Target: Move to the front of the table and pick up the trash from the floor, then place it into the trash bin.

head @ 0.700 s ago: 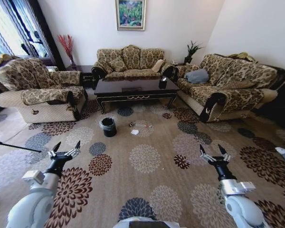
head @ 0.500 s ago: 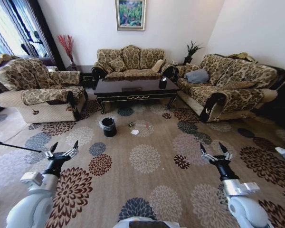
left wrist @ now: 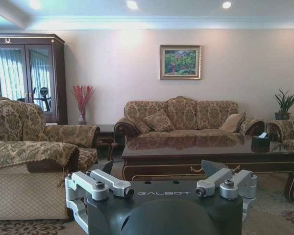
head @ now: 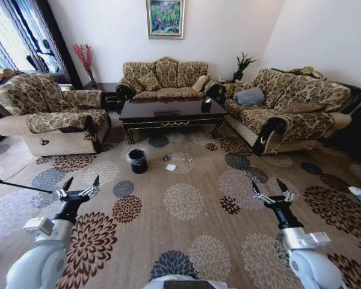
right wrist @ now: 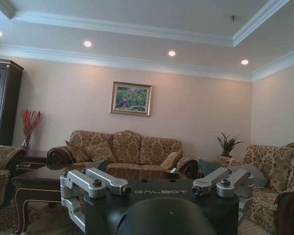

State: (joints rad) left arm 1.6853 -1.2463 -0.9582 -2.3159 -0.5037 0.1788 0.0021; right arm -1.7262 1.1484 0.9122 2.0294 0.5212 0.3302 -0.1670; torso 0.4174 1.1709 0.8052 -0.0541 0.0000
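The left gripper [head: 80, 186] hangs open and empty, well in front of the table [head: 171, 112]. The trash bin [head: 137, 161] stands before the table's left part, the trash [head: 171, 167] (small bits) just right of it. The right gripper [head: 271, 190] also spreads open, far before the table.

Bright daylight from window [head: 6, 36] upper left; ceiling spotlights [right wrist: 172, 53] lit; glare on table [head: 168, 109]; wide-angle bending at edges.
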